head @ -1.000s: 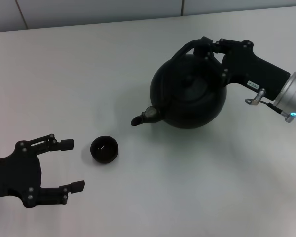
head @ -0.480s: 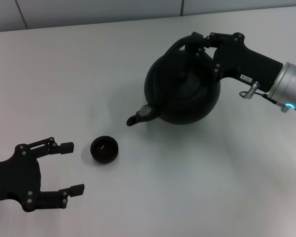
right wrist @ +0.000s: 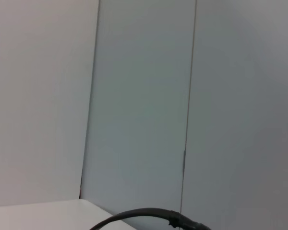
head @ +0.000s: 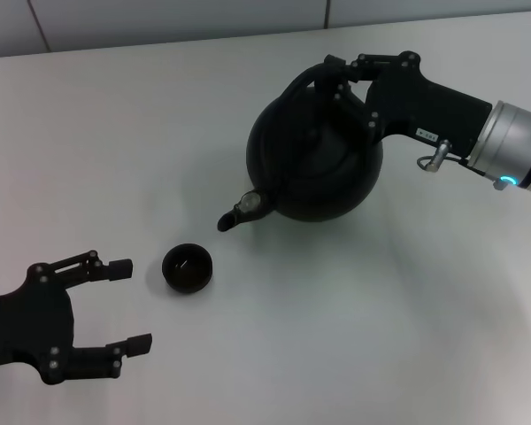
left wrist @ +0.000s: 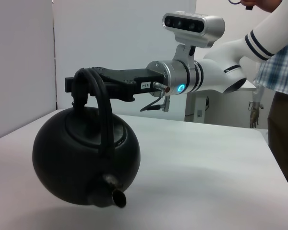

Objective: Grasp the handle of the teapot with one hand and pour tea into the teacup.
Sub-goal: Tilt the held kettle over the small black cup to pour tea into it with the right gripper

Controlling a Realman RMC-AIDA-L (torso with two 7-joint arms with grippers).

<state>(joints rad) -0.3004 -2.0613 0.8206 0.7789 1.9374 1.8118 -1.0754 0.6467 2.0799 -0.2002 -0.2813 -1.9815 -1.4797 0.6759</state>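
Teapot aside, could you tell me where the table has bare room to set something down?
Bare table lies behind the teacup, left of the teapot held by the right gripper, and in front of the teapot, right of the teacup. It is crowded only between the open left gripper and the teacup.

The right gripper [head: 336, 73] is matte black, angular, studded with small silver screws, with a small white label on its side; behind it comes a silver cylindrical wrist [head: 513, 150] with a glowing cyan light and a small metal lever beneath. In the left wrist view a silver camera bar [left wrist: 194, 23] with dark lenses sits on a post above that wrist, and the arm [left wrist: 240, 57] behind is white with dark bands. The left gripper [head: 88, 319] is black too, with linkage bars, silver screws and squared fingertip pads [head: 120, 265].
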